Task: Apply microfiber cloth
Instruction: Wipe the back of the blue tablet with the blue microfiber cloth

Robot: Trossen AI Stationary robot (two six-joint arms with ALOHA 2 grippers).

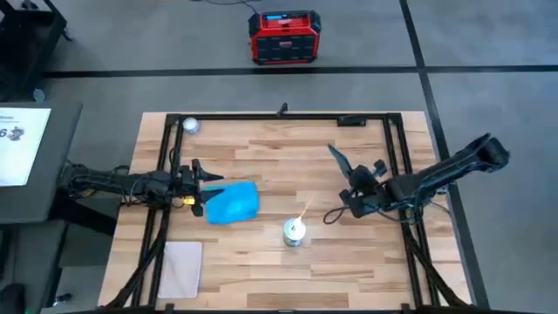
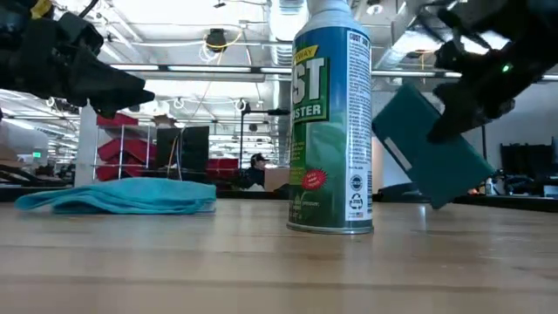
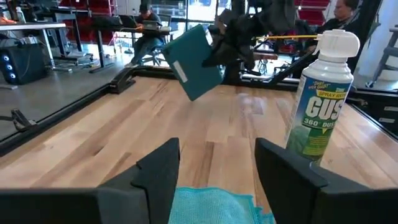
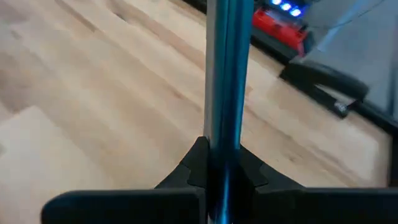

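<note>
We've got the microfiber cloth (image 1: 233, 203) lying bunched on the wooden counter (image 1: 261, 157), at about 9 o'clock from the duster spray can (image 1: 294, 232) that stands upright near the counter's middle. In the low view the cloth (image 2: 118, 195) sits flat-ish on the wood, well apart from the can (image 2: 331, 118).

The left gripper (image 1: 202, 187) is right at the cloth's 9 o'clock edge. Its jaws are spread wide and hold nothing; from the left wrist view we see the blue fabric (image 3: 214, 206) just below and between the two fingers (image 3: 160, 171).

The right gripper (image 1: 356, 187) hovers at roughly 2 o'clock from the can, with its jaws clamped on the tablet (image 1: 340, 160). The tablet (image 2: 432, 148) hangs tilted above the counter, not touching it. In the right wrist view we see it edge-on (image 4: 227, 68), pinched between the fingers.

A pale grey sheet (image 1: 182, 269) lies near the counter's 7 o'clock corner, and a red box (image 1: 285, 37) sits on the floor beyond the counter.
</note>
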